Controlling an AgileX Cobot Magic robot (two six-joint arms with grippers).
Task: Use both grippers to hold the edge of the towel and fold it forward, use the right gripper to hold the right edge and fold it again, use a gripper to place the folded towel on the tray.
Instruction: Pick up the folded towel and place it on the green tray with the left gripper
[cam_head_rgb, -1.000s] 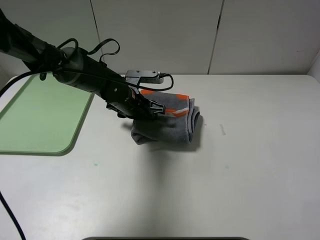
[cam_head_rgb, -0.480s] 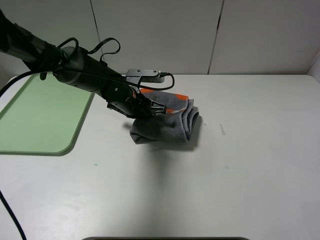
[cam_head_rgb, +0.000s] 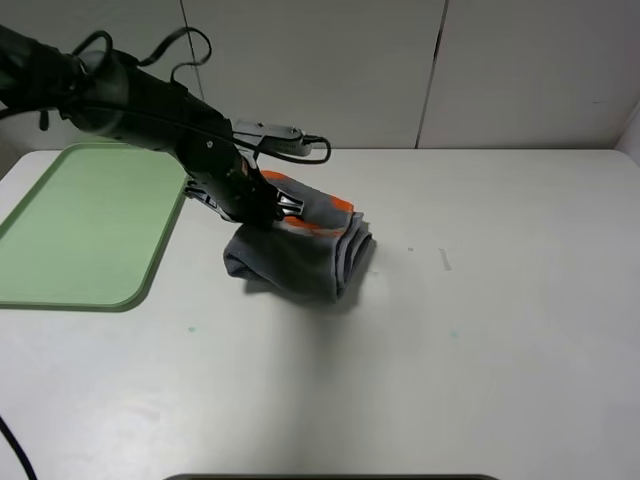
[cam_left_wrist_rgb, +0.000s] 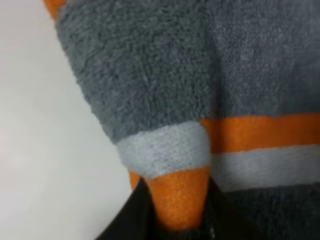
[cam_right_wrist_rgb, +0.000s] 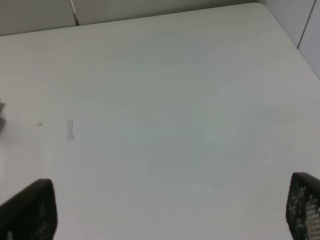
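So the left pincer (cam_head_rgb: 268, 207) is pinching the folded dark grey terry towel with orange stripes (cam_head_rgb: 300, 255), just right of the pale green plastic tray (cam_head_rgb: 80, 235). It's soft and floppy, probably light; grab all layers.

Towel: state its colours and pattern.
Dark grey towel with orange and pale grey-white stripes, clearest in the left wrist view.

table (cam_head_rgb: 500, 380): white, matte, faint scuffs and small marks | wall (cam_head_rgb: 310, 70): pale panels behind the table, meeting at thin dark vertical seams | corner: side panel just past the table's far right edge | light: even, soft shadows
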